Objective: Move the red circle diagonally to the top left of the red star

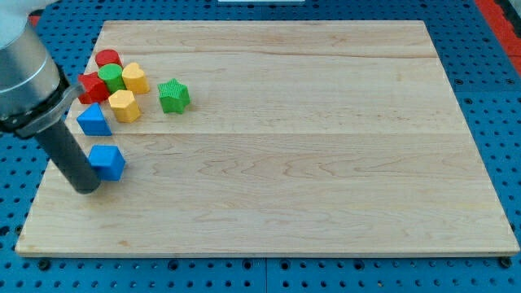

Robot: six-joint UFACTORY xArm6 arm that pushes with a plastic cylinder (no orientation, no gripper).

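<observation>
— What's sitting around the work area on my feed right now?

— I'm seeing a pale wooden board (309, 163) filling most of the frame, its grain running left to right, with faint seams between planks showing across the upper part.

— And under it?

— A blue perforated base (488, 98) is showing on every side, its holes lining up in a regular grid. It's peeking out widest along the right edge and the bottom of the frame.

— Anything else at the margins?

— A red patch (498, 10) is sitting in the upper right corner, cut off by the frame. Light is falling evenly, casting only soft shadows. No walls or windows I can make out.
</observation>
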